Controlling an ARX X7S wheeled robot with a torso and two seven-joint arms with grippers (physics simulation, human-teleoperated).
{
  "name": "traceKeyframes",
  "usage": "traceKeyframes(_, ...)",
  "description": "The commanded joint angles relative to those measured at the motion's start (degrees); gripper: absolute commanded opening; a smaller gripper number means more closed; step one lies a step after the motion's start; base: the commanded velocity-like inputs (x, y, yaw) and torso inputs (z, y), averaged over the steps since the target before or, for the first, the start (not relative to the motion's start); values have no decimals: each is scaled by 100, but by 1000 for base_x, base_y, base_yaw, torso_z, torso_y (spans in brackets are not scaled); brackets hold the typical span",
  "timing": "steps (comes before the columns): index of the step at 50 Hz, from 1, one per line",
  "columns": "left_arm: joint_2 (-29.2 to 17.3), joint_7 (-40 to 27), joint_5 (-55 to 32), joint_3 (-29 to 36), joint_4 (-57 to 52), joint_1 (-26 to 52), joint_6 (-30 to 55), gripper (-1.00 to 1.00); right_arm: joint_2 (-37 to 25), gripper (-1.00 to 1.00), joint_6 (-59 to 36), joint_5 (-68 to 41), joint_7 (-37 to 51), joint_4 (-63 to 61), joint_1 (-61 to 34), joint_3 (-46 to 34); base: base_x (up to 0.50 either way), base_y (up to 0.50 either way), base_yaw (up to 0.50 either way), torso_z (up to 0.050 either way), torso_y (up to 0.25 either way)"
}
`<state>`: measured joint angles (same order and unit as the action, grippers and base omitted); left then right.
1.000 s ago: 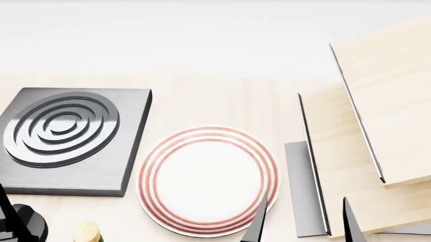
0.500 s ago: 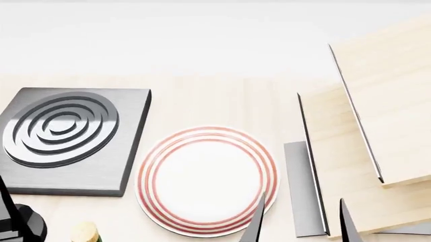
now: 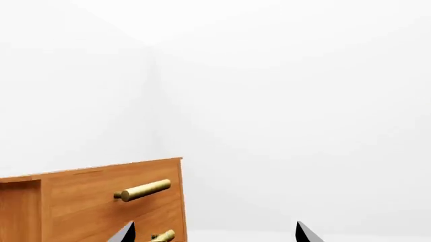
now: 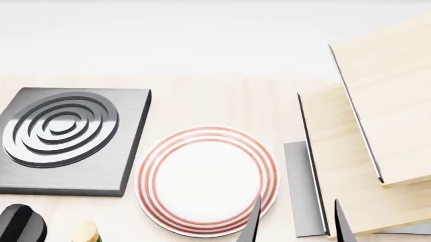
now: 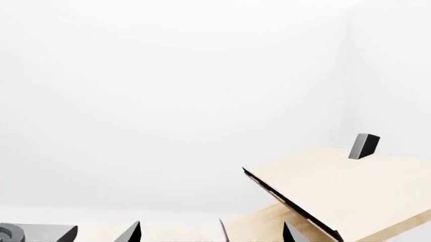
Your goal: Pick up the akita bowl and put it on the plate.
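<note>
Poking up at the near edge of the tabletop (image 4: 222, 96), the right claw (image 4: 296, 222) stood open, its two dark tips apart, one overlapping the plate's (image 4: 207, 180) rim. The left claw (image 3: 214, 233) was also spread, facing a wooden drawer cabinet (image 3: 101, 201) with brass handles. Farther left lay the dark burner (image 4: 67, 138); pale boards (image 4: 377, 126) leaned at right. I couldn't see the akita bowl anywhere.
</note>
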<state>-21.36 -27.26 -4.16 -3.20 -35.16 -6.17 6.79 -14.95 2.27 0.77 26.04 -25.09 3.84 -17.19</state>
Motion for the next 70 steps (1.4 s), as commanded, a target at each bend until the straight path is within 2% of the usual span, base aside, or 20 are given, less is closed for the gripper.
traceKeyframes(1, -466, -63, 117, -517, -442, -239, 934, 100, 0, 100, -35, 40, 28, 55, -42, -68, 0, 0, 0, 0, 0)
traceKeyframes(11, -726, -1, -47, -944, -491, -231, 1520, 100, 7, 100, -52, 90, 38, 171, -100, -157, 0, 0, 0, 0, 0)
traceKeyframes(18, -1038, 108, -247, -1407, -659, -188, 2421, 100, 21, 100, -67, 130, 57, 243, -144, -215, 0, 0, 0, 0, 0)
traceKeyframes(24, -1129, 275, -600, -1945, -776, -321, 3025, 100, 36, 100, -100, 172, 73, 317, -194, -267, 0, 0, 0, 0, 0)
traceKeyframes(27, -1187, 340, -694, -2107, -805, -368, 3234, 100, 41, 100, -91, 184, 78, 355, -209, -296, 0, 0, 0, 0, 0)
traceKeyframes(30, -1324, 293, -706, -2194, -770, -313, 3826, 100, 49, 100, -83, 208, 84, 428, -235, -330, 0, 0, 0, 0, 0)
traceKeyframes(31, -1356, 316, -677, -2206, -769, -353, 3744, 100, 51, 100, -88, 206, 86, 442, -244, -332, 0, 0, 0, 0, 0)
traceKeyframes(33, -1336, 488, -985, -2425, -785, -297, 4054, 100, 57, 100, -96, 182, 74, 482, -264, -345, 0, 0, 0, 0, 0)
traceKeyframes(40, -1552, 626, -963, -2452, -791, -557, 4348, 100, 51, 100, -109, 170, 73, 527, -285, -381, 0, 0, 0, 0, 0)
traceKeyframes(56, -1634, 964, -1514, -2593, -770, -465, 5326, 100, 44, 100, -59, 117, 82, 699, -339, -441, 0, 0, 0, 0, 0)
traceKeyframes(70, -1631, 1282, -1793, -2648, -731, -637, 5505, 100, 55, 100, -64, 122, 121, 816, -393, -500, 0, 0, 0, 0, 0)
